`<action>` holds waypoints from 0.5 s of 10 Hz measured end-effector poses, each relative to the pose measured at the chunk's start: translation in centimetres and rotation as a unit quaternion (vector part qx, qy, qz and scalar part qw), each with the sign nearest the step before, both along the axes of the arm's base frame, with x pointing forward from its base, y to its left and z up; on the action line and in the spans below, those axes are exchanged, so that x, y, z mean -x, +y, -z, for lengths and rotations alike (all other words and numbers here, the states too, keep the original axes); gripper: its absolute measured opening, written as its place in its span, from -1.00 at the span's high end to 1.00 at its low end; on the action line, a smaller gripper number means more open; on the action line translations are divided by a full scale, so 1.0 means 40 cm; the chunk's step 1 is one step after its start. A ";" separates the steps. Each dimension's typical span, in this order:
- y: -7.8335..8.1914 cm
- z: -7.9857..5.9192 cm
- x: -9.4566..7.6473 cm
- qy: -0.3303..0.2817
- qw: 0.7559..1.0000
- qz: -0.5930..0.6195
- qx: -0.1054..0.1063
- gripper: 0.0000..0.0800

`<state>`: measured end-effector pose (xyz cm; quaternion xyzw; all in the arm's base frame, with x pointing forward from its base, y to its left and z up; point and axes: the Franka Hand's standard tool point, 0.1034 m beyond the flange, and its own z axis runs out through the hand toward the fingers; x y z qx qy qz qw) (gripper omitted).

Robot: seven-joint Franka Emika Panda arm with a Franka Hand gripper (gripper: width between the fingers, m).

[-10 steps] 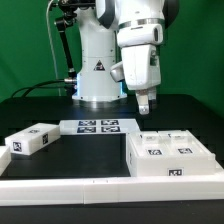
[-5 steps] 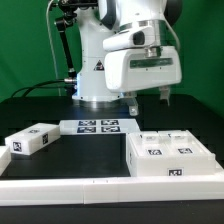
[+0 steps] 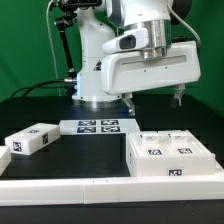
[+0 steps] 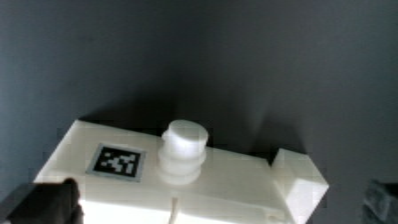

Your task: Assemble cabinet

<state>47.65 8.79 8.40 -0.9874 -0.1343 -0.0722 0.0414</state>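
"What's it doing?"

"Lining up, I'd say. The gripper [image 3: 155,100] hangs to the exterior view's right of the marker board [image 3: 98,127], jaws spread, empty. The cabinet body [image 3: 170,156] sits in front of the board, same side."

"Next?"

"Lower squarely onto that body and grip."

We find the exterior view bright and evenly lit, the white arm [image 3: 150,65] at one o'clock close to glare above the black table [image 3: 40,105], while the wrist view is dimmer and blurred across the cabinet [image 4: 178,165].
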 end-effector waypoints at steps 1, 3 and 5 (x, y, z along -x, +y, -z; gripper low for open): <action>0.001 0.001 0.001 0.002 1.000 0.010 -0.002 -0.99; 0.003 0.038 0.018 0.024 0.997 0.069 -0.003 -0.99; -0.023 0.078 0.002 0.032 0.996 0.085 0.003 -0.99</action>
